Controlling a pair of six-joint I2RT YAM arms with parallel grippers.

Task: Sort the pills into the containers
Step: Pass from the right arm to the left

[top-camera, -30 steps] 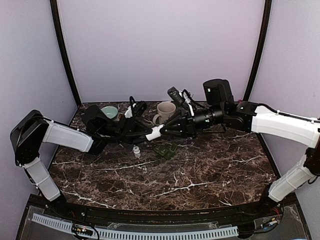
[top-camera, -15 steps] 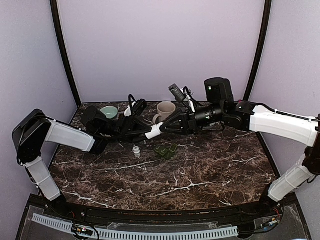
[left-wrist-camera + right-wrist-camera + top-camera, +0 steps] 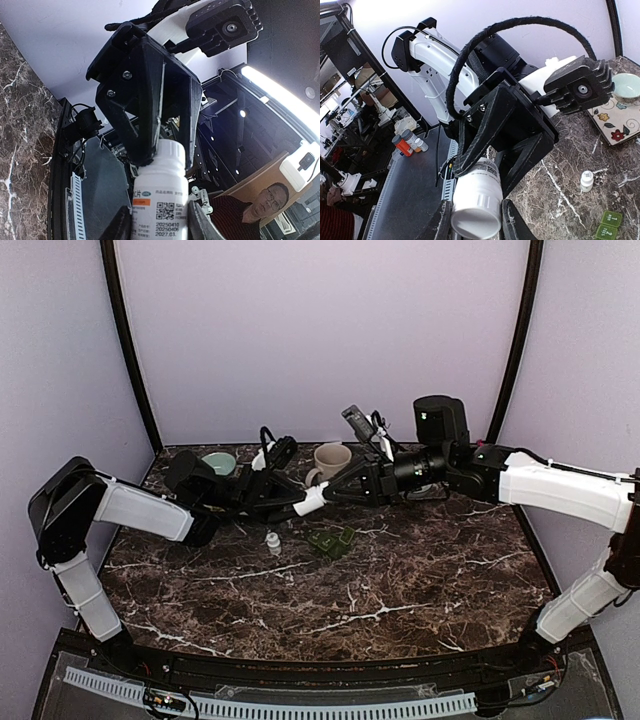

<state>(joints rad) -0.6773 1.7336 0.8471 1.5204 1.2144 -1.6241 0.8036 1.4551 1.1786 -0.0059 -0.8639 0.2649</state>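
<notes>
Raised a little since a second ago, the white pill bottle [image 3: 310,501] hangs above the tabletop [image 3: 420,580]. The left fingers [image 3: 200,225] are partly closed on its labelled body and the right fingers [image 3: 512,222] on its cap. Only the left wrist view shows the label readably: QR code, 20250410, 20250406, 2027.03. Beyond the fingers stands a mug [image 3: 331,462].

A robotics lab — a lilac-walled booth [image 3: 320,330], with cluttered workbenches [image 3: 370,120] beyond it.

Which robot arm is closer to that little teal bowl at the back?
Left. The left arm passes just in front of the teal bowl; the right arm comes from the opposite side, near the mug.
</notes>
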